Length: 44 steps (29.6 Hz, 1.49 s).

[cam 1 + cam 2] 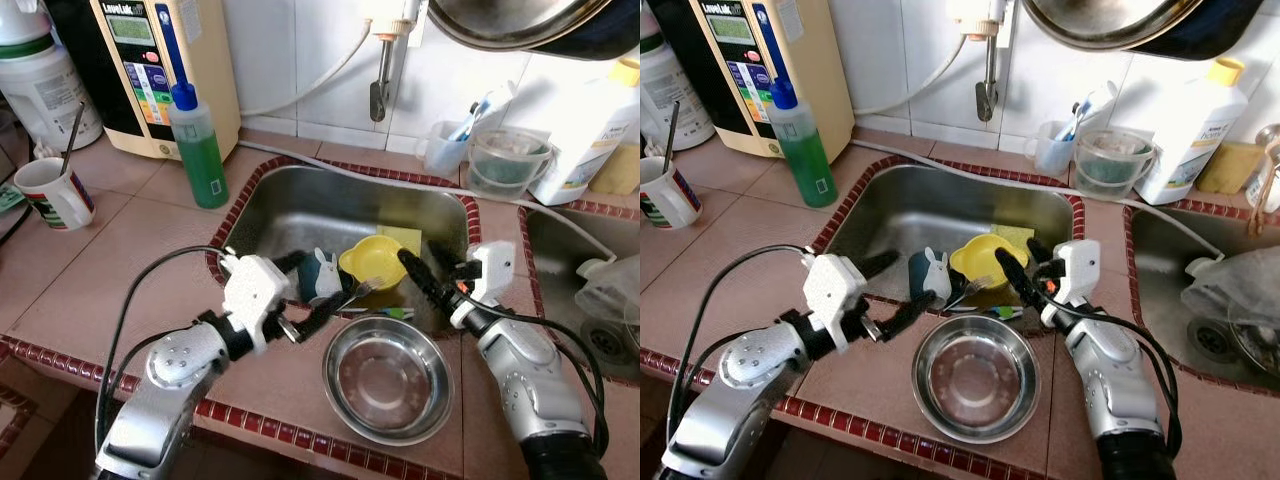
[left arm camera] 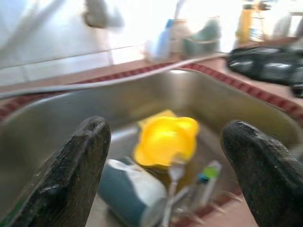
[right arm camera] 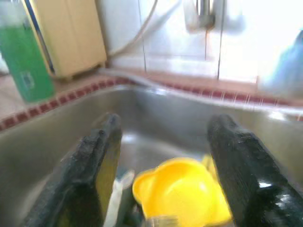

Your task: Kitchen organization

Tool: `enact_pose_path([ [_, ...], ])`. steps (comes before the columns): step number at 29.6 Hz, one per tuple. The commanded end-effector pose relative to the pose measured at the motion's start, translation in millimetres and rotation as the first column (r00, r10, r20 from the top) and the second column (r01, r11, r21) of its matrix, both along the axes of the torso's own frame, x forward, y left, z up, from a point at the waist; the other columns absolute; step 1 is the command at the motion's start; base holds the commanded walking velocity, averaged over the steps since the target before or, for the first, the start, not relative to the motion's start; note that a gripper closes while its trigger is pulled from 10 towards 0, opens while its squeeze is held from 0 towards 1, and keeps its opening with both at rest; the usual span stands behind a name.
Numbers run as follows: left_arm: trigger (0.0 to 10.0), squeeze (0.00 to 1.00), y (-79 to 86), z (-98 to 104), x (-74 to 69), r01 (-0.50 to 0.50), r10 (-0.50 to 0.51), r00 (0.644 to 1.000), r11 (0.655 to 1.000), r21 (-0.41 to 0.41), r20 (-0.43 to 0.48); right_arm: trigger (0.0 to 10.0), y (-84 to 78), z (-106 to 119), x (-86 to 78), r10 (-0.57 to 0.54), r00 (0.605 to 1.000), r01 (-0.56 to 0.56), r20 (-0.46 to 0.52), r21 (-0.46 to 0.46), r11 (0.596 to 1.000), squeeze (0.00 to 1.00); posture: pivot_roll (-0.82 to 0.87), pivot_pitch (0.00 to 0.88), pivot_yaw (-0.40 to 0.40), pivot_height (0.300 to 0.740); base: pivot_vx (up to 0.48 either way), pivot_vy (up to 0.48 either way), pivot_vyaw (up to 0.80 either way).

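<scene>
A: Where do the grippers stand, and in what state?

B: The left gripper hovers at the near rim of the sink, fingers spread with nothing between them. The right gripper reaches in from the other side, fingers likewise apart and empty.

A: Where are the things to be tidied?

B: Just ahead of both grippers, on the sink floor: a yellow bowl, with a blue mug lying on its side nearer the left gripper, and a fork resting against the bowl's near edge. A steel bowl sits on the counter between the two arms, just below the fingertips.

A: What could go wrong from here?

B: Both grippers point at the same small pile, so the fingers may collide if they advance together. The fork probably leans loosely; lifting the yellow bowl could tip it off. A descending forearm might also knock the steel bowl off the counter edge.
</scene>
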<state>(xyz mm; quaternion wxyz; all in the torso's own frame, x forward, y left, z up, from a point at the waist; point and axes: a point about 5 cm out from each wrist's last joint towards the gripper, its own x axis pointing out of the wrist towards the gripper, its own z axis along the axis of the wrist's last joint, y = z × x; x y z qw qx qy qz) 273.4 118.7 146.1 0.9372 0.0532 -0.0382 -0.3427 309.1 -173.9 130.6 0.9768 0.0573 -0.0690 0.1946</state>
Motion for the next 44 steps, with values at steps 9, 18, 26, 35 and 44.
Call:
enact_pose_path([
  [9, 10.0, 0.0, 25.5, 4.0, 24.6, -0.362, 0.372, 0.927, 0.92, -0.147, 0.043, 10.0, 19.5, 22.6, -4.3, -0.211, 0.966, 0.204, 0.15, 0.058, 0.977, 0.0, 0.01, 0.054, -0.004, 0.74, 0.0, 0.0, 0.0],
  [18, 10.0, 0.0, 21.4, -2.5, 26.6, -0.447, 0.454, 0.891, 0.866, -0.223, -0.02, 10.0, 30.7, 21.8, -11.5, -0.278, 0.94, 0.279, 0.198, 0.022, 0.96, 0.0, 0.01, 0.053, -0.006, 0.74, 0.0, 0.0, 0.0],
  [26, 10.0, 0.0, 24.0, -6.2, 25.7, -0.467, 0.478, 0.878, 0.86, -0.208, 0.006, 10.0, 38.1, 20.5, -14.3, -0.292, 0.927, 0.306, 0.238, -0.023, 0.952, 0.0, 0.0, 0.042, 0.011, 0.74, 0.0, 0.0, 0.0],
  [35, 10.0, 0.0, 34.5, -4.9, 24.4, -0.496, 0.514, 0.858, 0.834, -0.242, 0.011, 10.0, 36.6, 14.3, -17.3, -0.296, 0.927, 0.315, 0.23, -0.046, 0.948, 0.0, 0.0, 0.03, 0.004, 0.74, 0.0, 0.0, 0.0],
  [44, 10.0, 0.0, 36.5, -5.4, 12.4, -0.487, 0.511, 0.86, 0.825, -0.287, 0.01, 10.0, 39.5, 10.8, -21.0, -0.281, 0.933, 0.3, 0.226, -0.054, 0.952, 0.0, 0.01, 0.019, -0.001, 0.74, 0.0, 0.0, 0.0],
])
